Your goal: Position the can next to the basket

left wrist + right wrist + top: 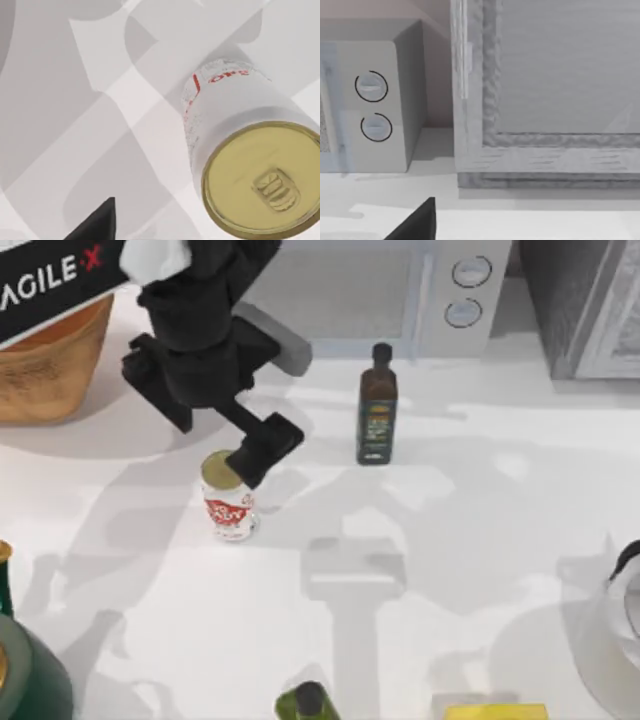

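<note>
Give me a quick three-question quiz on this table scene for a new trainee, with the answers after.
1. Fill in: the large round tan wicker basket sits at the top view's far ____ side.
2. True or false: the small white cylindrical can lies on its side.
3. What is right beside the can's gold top? A) the left gripper B) the dark green-labelled bottle C) the basket
Key: 1 left; 2 false, it stands upright; 3 A.
</note>
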Controlling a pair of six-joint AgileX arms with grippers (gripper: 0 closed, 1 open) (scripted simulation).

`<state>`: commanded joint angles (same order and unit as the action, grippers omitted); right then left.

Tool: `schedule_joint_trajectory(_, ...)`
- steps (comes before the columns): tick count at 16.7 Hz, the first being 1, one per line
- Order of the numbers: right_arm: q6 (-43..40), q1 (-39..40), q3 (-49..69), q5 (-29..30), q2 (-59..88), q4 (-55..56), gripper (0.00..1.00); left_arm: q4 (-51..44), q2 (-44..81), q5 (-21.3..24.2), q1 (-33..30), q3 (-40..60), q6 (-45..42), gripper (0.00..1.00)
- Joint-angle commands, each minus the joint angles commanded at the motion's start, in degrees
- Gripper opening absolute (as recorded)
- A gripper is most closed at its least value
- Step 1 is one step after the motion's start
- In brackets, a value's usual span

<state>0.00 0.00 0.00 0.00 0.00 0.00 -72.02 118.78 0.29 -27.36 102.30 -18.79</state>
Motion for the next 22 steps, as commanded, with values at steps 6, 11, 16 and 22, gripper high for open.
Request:
schedule_joint_trajectory(6,0.0,0.0,0.0,0.0,0.0,0.0,1.0,-1.43,1.34,-0.19,-0.34,1.32,-0.11,1.0)
schedule_joint_trajectory(11,0.0,0.0,0.0,0.0,0.0,0.0,1.0,2.0,1.84,-0.19,-0.22,-1.63,-0.25,1.0)
schedule_joint_trajectory(16,0.0,0.0,0.0,0.0,0.0,0.0,1.0,9.9,3.35,-0.18,-0.25,-8.0,-0.24,1.0)
schedule_joint_trajectory(22,0.0,0.0,0.0,0.0,0.0,0.0,1.0,11.13,3.57,-0.18,-0.24,-9.01,-0.24,0.92)
